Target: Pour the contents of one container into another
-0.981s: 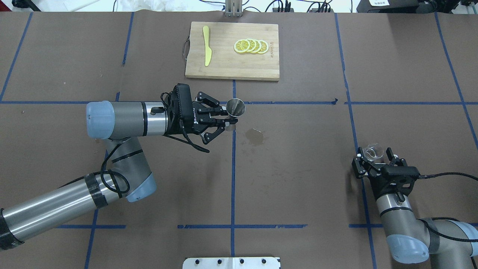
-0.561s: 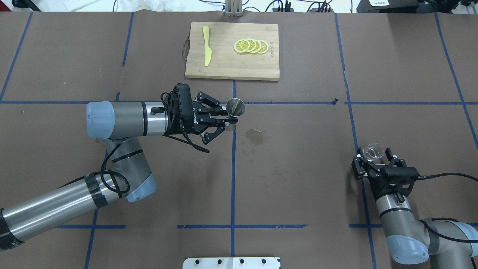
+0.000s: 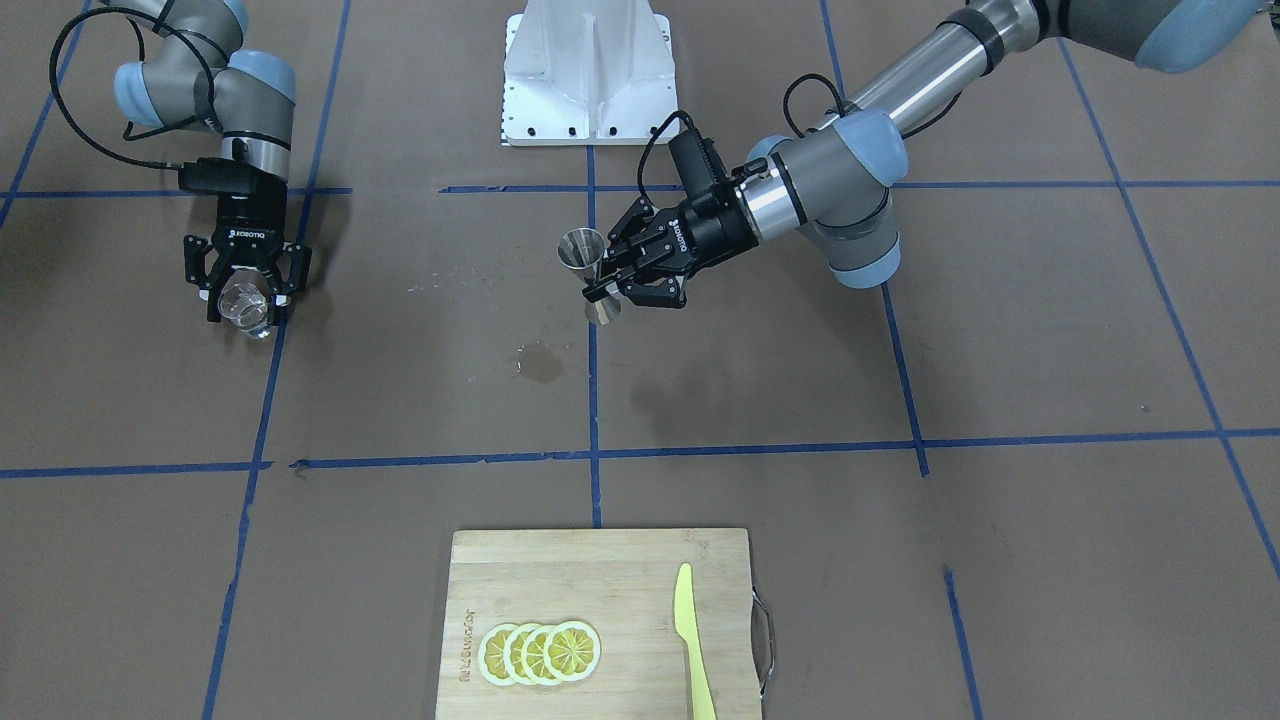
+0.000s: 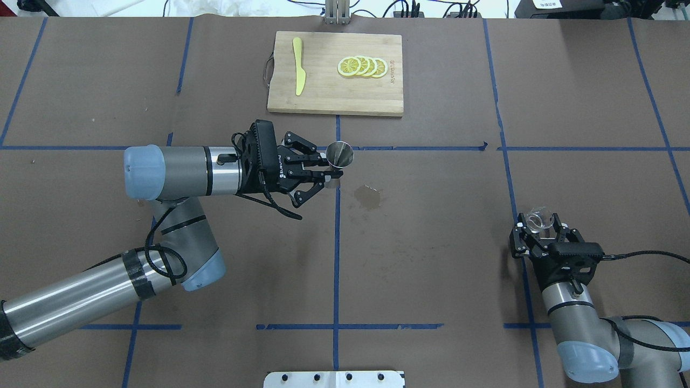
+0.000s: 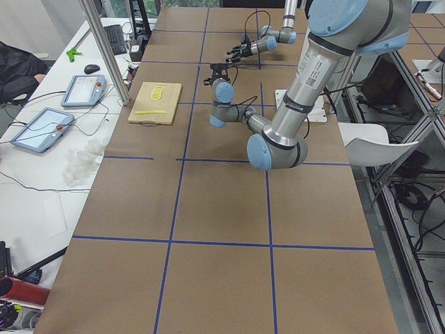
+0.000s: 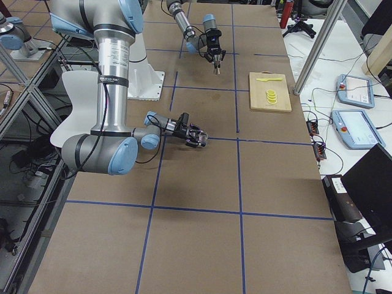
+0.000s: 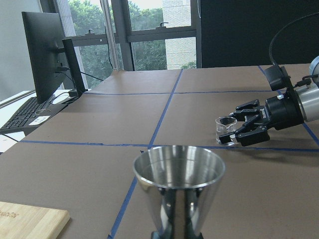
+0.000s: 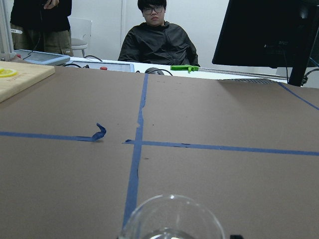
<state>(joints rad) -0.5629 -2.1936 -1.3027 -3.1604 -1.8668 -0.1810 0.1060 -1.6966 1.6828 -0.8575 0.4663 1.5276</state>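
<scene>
The silver hourglass jigger (image 4: 340, 155) hangs upright above the table near its middle. My left gripper (image 4: 326, 175) is shut on its narrow waist; the jigger (image 3: 583, 252) also shows in the front view and fills the bottom of the left wrist view (image 7: 178, 184). The small clear glass cup (image 4: 538, 218) stands on the table at the right. My right gripper (image 4: 540, 222) is open, its fingers wide on either side of the cup and apart from it. The cup (image 7: 225, 128) shows between those fingers, and its rim (image 8: 169, 216) sits low in the right wrist view.
A bamboo cutting board (image 4: 323, 97) with lemon slices (image 4: 362, 67) and a yellow knife (image 4: 298, 66) lies at the far middle. A wet stain (image 4: 368, 197) marks the paper just right of the jigger. A seated person (image 8: 157, 42) is beyond the table's far side.
My right gripper has begun to close while the cup stays where it was. The left arm and jigger have not moved.
</scene>
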